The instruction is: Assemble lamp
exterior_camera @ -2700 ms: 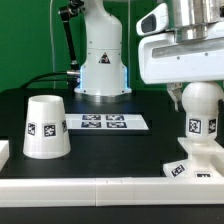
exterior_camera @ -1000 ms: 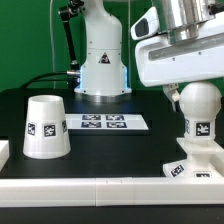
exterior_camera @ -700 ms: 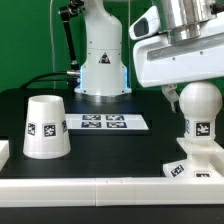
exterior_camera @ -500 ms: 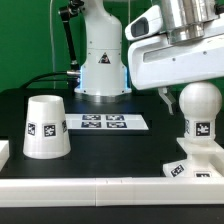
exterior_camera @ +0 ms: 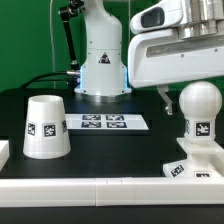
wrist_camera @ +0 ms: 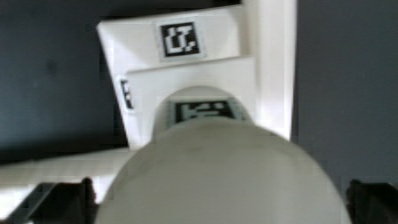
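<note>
The bulb (exterior_camera: 200,108) stands upright on the flat square base (exterior_camera: 190,168) at the exterior view's right. My gripper (exterior_camera: 194,96) is open around the bulb's round head, and one dark finger (exterior_camera: 164,97) hangs clear of it to the side. In the wrist view the bulb's head (wrist_camera: 222,170) fills the middle, with the fingers (wrist_camera: 63,202) apart from it on both sides and the base (wrist_camera: 160,70) beneath. The shade (exterior_camera: 45,126) stands mouth down at the exterior view's left, far from the gripper.
The marker board (exterior_camera: 103,122) lies flat at the middle back. The robot's white pedestal (exterior_camera: 100,55) stands behind it. A raised white ledge (exterior_camera: 90,185) runs along the table's front edge, and it also shows in the wrist view (wrist_camera: 276,60) beside the base.
The visible finger has moved away from the bulb's head toward the exterior view's left, and the hand has turned in place. The bulb has turned, and the base and shade have not moved.
</note>
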Tool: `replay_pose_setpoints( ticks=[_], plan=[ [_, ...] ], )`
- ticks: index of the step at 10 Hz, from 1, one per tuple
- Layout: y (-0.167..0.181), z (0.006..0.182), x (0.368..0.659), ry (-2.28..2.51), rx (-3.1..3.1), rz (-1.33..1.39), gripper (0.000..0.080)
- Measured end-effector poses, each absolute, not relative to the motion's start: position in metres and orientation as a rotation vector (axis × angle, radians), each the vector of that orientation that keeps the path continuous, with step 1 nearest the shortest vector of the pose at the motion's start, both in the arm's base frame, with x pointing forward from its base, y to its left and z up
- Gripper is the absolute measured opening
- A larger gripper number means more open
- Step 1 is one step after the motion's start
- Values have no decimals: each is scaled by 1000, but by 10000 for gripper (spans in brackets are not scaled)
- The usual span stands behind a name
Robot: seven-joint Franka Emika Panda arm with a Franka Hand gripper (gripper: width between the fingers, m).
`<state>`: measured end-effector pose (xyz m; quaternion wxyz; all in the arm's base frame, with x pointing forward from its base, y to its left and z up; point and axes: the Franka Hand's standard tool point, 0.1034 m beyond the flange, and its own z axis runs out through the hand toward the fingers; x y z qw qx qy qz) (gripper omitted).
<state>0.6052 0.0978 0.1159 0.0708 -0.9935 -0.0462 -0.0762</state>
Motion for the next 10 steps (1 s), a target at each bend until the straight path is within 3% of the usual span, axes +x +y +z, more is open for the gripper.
replay_pose_setpoints(
  ticks=[6,10],
  plan=[
    [94,114,605,-704,-2945,-262,699],
    [93,115,608,-1496,-2763,-265,699]
  ],
)
